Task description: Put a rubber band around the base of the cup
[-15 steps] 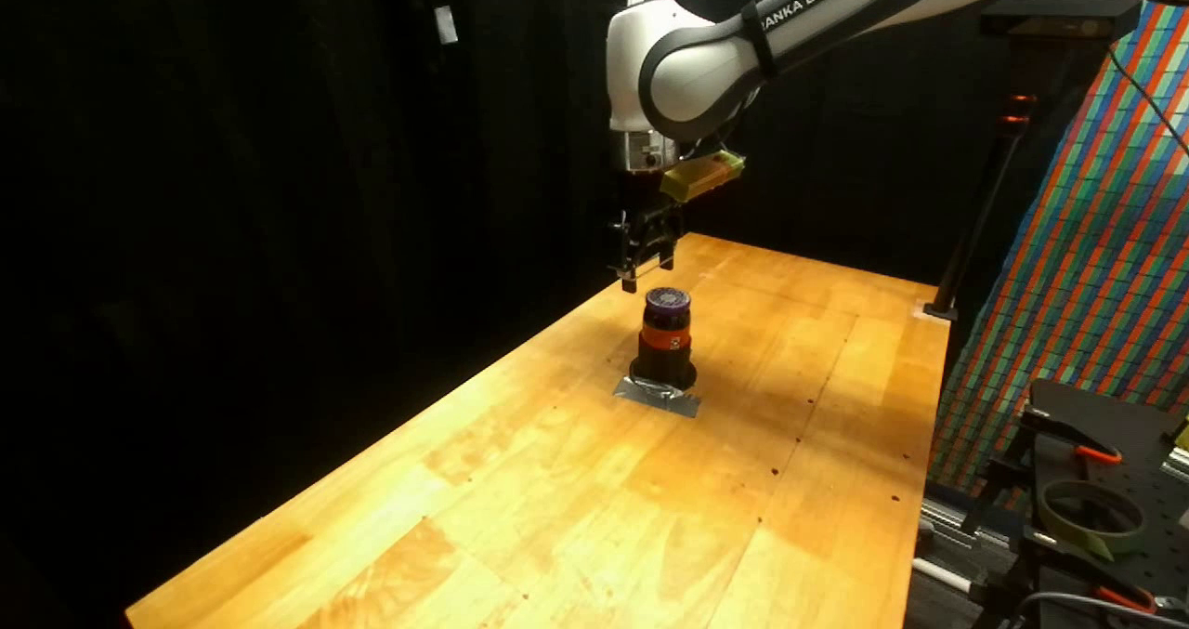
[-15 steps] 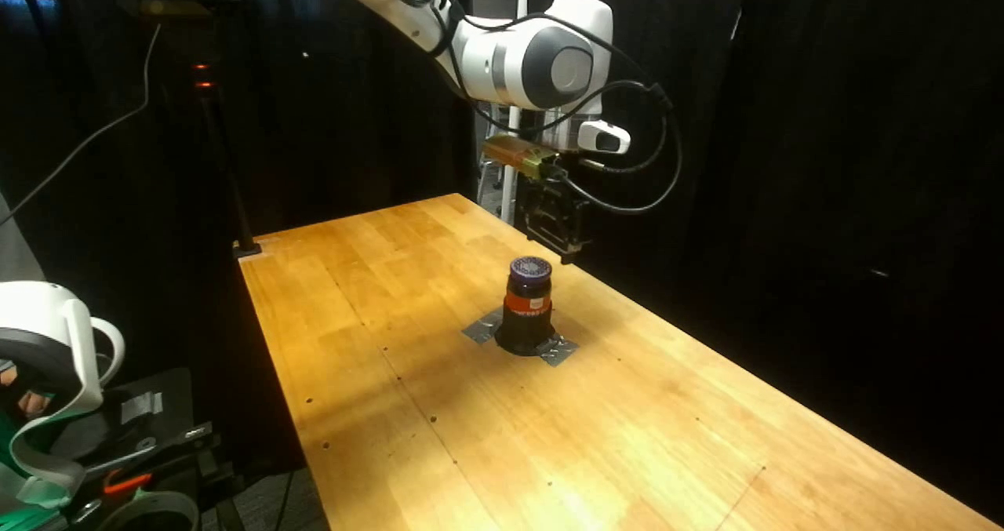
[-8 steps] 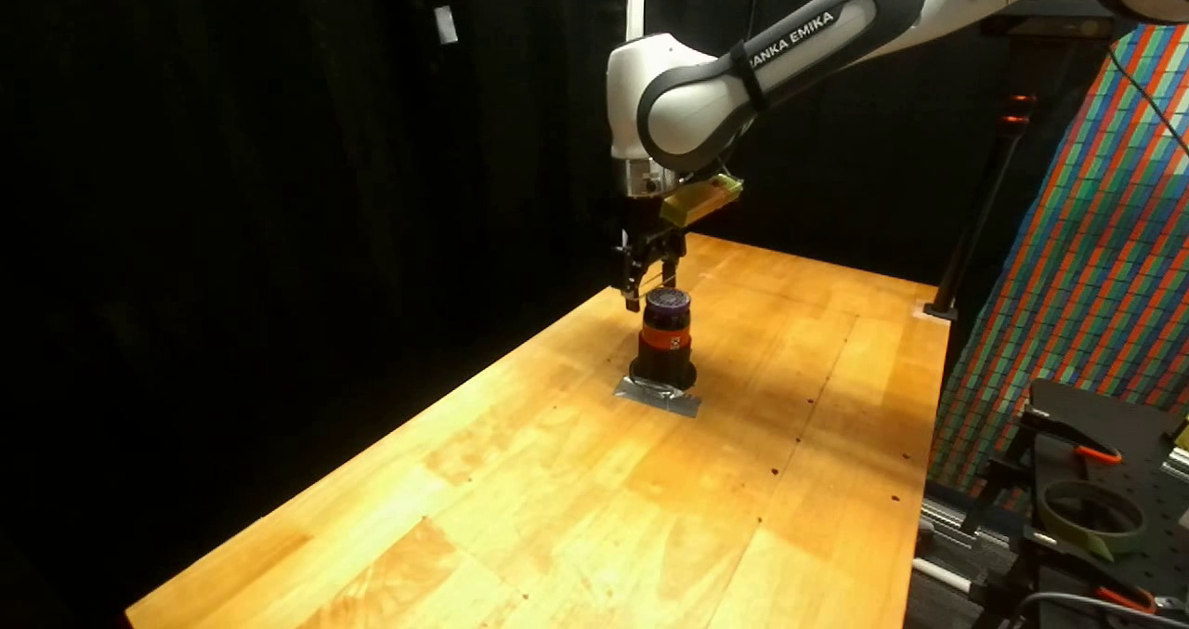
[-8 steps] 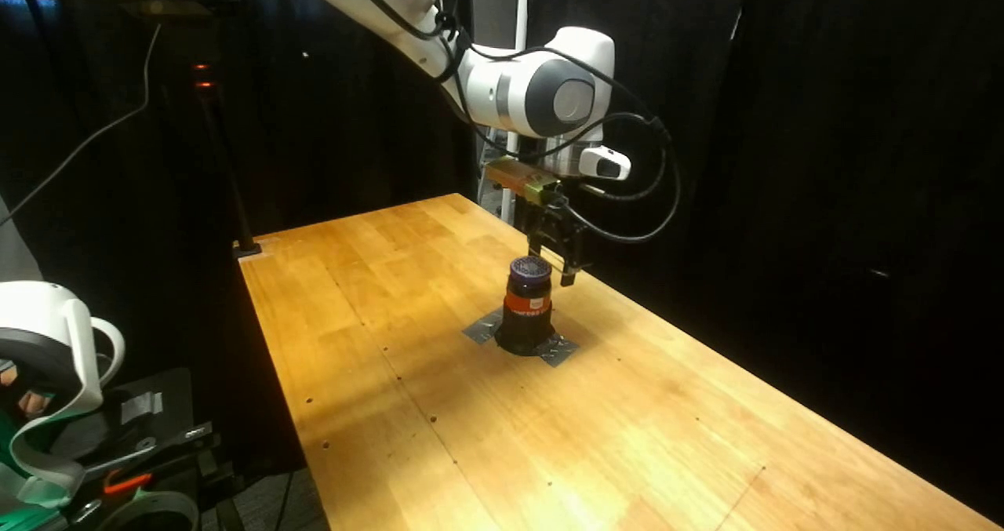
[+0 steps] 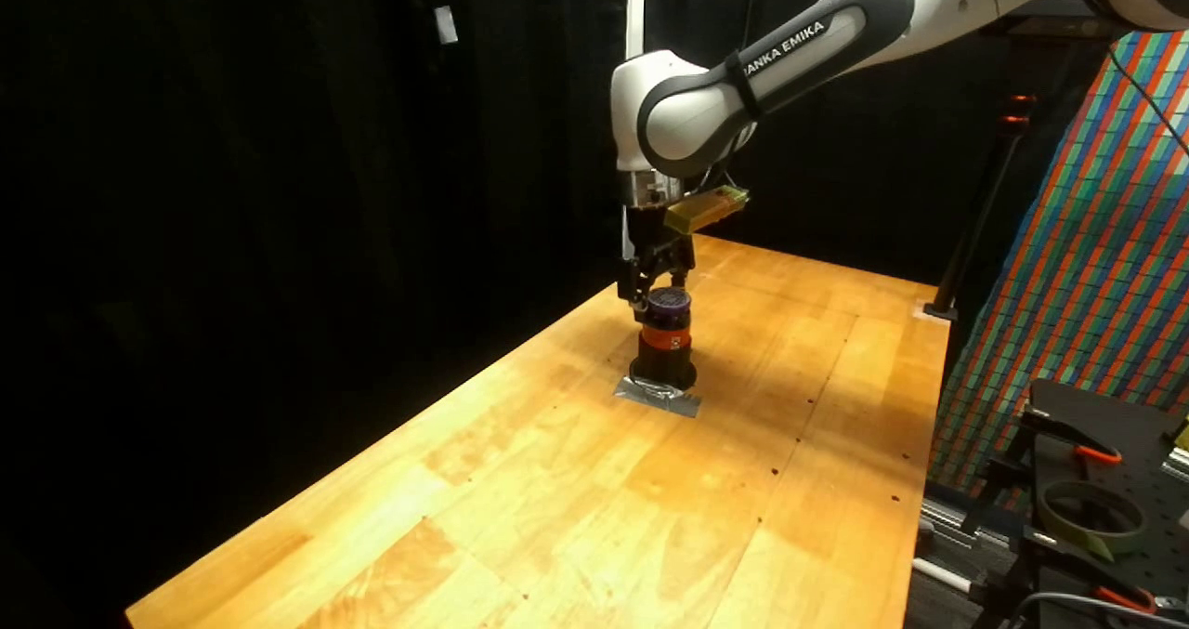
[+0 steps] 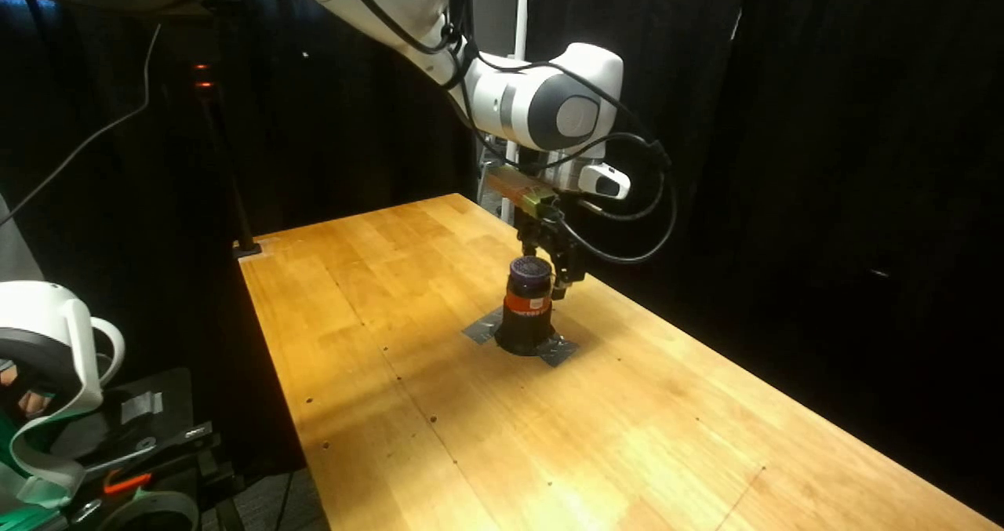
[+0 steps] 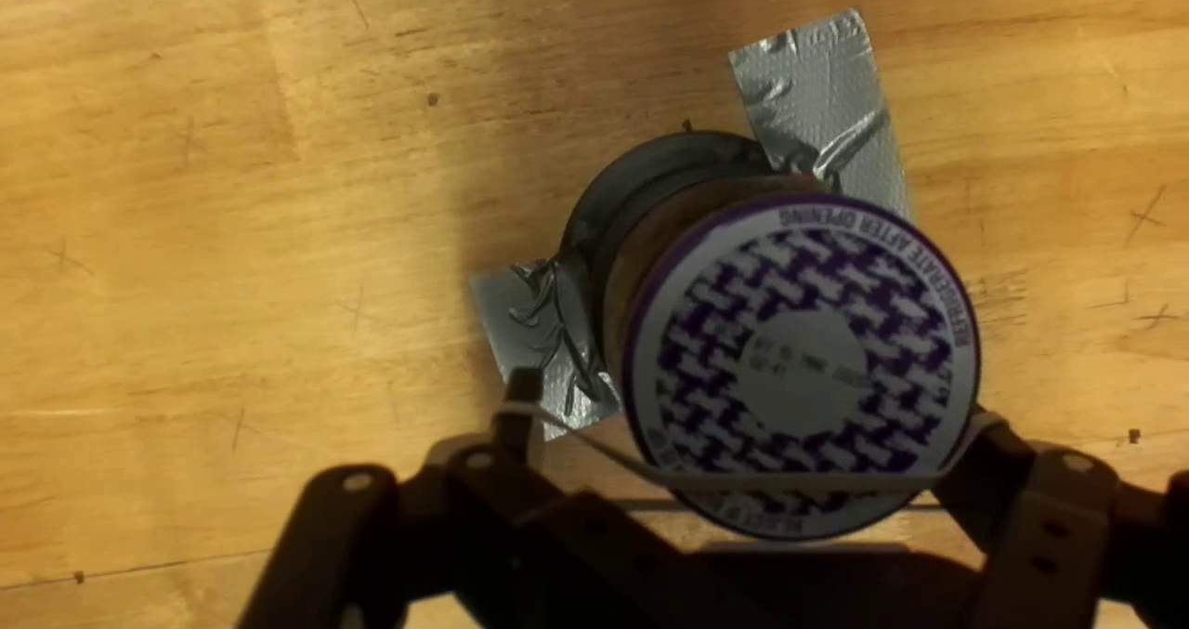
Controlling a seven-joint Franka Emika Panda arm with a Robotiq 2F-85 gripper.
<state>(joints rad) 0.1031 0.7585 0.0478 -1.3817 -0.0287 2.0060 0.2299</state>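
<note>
Since the fingers (image 7: 994,473) dropped, the rubber band (image 7: 790,483) perhaps touches the jar (image 7: 803,369).

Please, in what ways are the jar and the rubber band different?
The jar is round and bulky; the rubber band is a thin strip. The jar shows orange and purple; the band looks plain and pale. The jar stands upright on the table; the band is stretched by the open gripper. Both show in the wrist view.
</note>
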